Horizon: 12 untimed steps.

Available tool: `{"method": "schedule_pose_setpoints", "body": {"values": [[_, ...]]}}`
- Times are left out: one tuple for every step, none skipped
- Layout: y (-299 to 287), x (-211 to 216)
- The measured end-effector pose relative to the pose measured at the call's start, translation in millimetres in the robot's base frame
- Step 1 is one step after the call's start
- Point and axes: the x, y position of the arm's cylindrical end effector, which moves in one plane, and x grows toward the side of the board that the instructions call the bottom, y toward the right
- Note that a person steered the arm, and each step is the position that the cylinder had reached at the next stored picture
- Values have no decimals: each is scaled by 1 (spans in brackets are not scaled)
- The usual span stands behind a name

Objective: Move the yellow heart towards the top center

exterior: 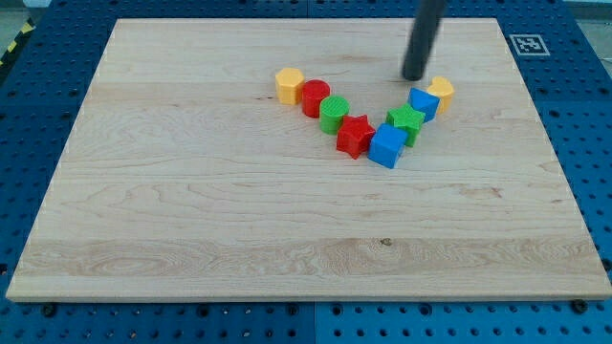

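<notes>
The yellow heart (442, 92) lies on the wooden board (191, 191) at the upper right, at the right end of a V-shaped row of blocks. It touches a small blue block (424, 103) on its lower left. My tip (414, 76) stands just left of the yellow heart and just above the small blue block, a small gap from both. The rod rises from there out of the view's top.
The V-shaped row runs from a yellow hexagon (289, 85) through a red cylinder (316, 98), a green cylinder (335, 115), a red star (356, 136), a blue cube (387, 146) and a green star (406, 122). A marker tag (528, 44) lies off the board's top right corner.
</notes>
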Motion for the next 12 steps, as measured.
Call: {"method": "schedule_pose_setpoints", "body": {"values": [[-87,0],[-163,-4],[-228,-14],[-258,-10],[-257,30],[-227,43],[-184,16],[-164,-23],[-176,-26],[-208,11],[-204,60],[-166,62]]}}
